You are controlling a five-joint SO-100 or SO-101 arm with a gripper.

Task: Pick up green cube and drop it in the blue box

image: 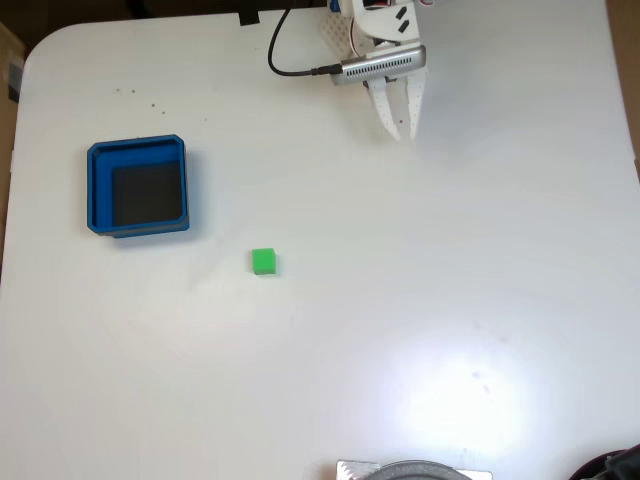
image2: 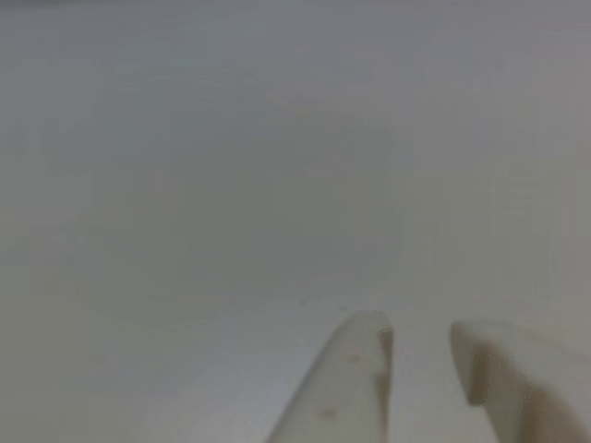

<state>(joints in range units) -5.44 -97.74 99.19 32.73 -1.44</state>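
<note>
In the fixed view the small green cube (image: 263,262) lies alone on the white table, left of centre. The blue box (image: 137,147) sits farther left and a little higher, its dark floor bare. My gripper (image: 403,133) hangs at the top of that view, well up and right of the cube, fingers pointing down. Its jaws stand slightly apart with nothing between them. The other view looks close over the blank tabletop, with my gripper (image2: 420,341) at the bottom edge and a narrow gap between its white fingertips (image2: 360,360).
A black cable (image: 280,62) loops to a grey bar-shaped device (image: 380,66) on the arm. A grey round object (image: 410,470) pokes in at the bottom edge. A dark object (image: 612,468) sits in the bottom right corner.
</note>
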